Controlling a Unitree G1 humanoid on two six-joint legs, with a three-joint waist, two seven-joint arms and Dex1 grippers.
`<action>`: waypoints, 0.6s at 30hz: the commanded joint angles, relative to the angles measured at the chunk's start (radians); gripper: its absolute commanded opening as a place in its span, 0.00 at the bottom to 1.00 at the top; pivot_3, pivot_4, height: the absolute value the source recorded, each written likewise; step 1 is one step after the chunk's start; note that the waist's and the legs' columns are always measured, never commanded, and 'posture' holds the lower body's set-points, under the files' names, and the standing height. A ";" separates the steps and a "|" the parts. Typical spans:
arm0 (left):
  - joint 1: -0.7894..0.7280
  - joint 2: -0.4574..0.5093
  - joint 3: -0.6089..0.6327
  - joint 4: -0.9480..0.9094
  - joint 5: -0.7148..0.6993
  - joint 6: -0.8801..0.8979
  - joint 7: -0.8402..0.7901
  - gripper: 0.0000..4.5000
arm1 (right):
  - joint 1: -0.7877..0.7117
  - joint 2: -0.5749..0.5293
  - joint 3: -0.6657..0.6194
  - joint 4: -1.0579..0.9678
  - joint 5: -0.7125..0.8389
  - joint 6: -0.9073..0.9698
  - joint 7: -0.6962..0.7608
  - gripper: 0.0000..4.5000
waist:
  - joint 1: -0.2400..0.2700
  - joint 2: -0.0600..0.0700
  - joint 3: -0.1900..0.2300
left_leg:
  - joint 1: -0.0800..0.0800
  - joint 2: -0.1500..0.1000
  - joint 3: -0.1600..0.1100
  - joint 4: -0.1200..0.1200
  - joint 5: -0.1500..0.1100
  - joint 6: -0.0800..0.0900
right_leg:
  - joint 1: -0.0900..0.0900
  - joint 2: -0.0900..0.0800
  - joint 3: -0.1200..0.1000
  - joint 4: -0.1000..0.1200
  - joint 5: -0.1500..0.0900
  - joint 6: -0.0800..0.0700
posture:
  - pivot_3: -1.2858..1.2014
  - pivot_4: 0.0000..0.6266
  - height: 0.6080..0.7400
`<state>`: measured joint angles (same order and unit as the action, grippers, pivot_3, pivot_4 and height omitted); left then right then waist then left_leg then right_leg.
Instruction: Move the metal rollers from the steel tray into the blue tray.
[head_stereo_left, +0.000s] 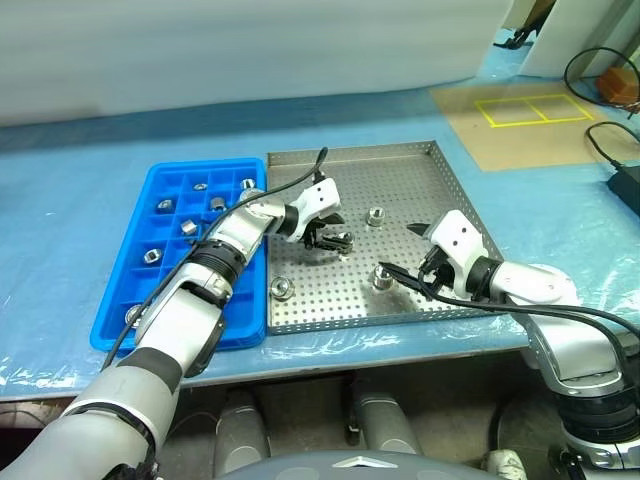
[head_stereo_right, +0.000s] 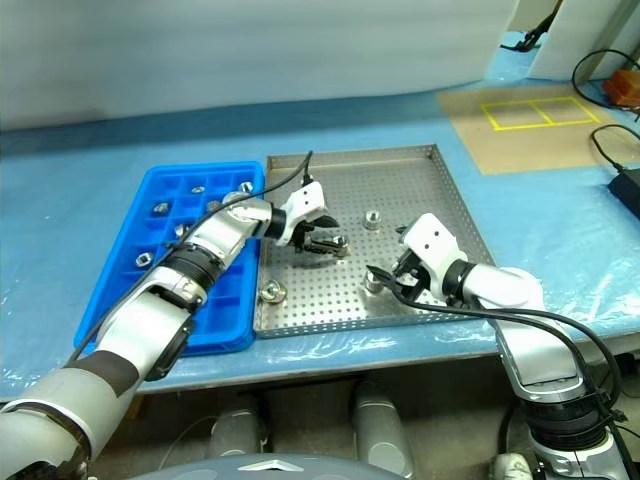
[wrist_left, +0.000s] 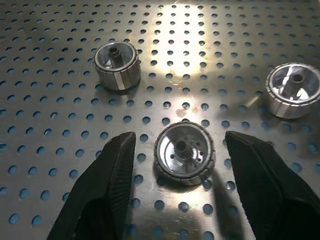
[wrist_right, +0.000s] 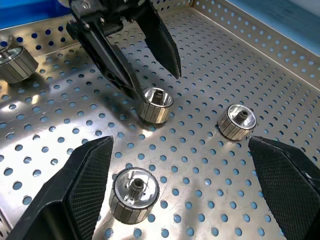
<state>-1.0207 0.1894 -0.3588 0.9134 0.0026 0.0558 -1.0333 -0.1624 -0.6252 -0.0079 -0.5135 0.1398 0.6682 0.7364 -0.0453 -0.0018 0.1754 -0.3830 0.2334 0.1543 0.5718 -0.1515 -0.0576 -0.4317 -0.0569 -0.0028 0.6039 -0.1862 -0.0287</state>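
Altogether, four metal rollers (head_stereo_left: 377, 216) sit on the steel tray (head_stereo_left: 455, 205).

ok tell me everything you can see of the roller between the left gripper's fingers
The roller is a short, shiny silver metal cylinder with a ribbed side, a dished top face and a small centre hub with a hole. It stands upright on the steel tray, on its perforated floor. The left gripper straddles it with its fingers open, a gap showing on each side, so nothing grips it.
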 joint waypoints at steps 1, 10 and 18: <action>-0.058 -0.037 0.029 0.067 0.021 -0.047 0.031 0.67 | 0.004 0.001 -0.011 -0.048 0.015 0.007 -0.030 1.00 | 0.000 0.000 0.000 | 0.000 -0.001 0.000 0.001 0.000 0.001 | 0.000 0.000 0.001 0.000 0.000 0.000 | 0.30 0.24 1.00; -0.057 -0.101 0.024 0.178 0.086 -0.074 0.069 0.67 | 0.020 -0.004 0.004 -0.053 0.016 0.005 -0.068 1.00 | -0.001 0.000 0.000 | -0.001 -0.004 0.000 0.000 -0.002 0.003 | 0.000 -0.003 0.003 -0.002 0.000 0.001 | 0.29 0.24 1.00; -0.032 -0.092 0.046 0.192 0.094 -0.081 0.063 0.54 | 0.009 -0.015 0.016 -0.029 0.007 -0.012 -0.079 1.00 | -0.002 -0.001 0.000 | -0.001 -0.005 0.000 0.001 -0.002 0.003 | 0.001 -0.003 0.003 -0.003 0.000 0.001 | 0.30 0.24 1.00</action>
<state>-1.0573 0.0880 -0.3278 1.1122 0.0931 -0.0144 -0.9578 -0.1398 -0.6275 0.0131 -0.5206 0.1476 0.6783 0.6621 -0.0473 -0.0024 0.1756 -0.3839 0.2287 0.1543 0.5724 -0.1534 -0.0541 -0.4309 -0.0595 0.0007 0.6006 -0.1863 -0.0272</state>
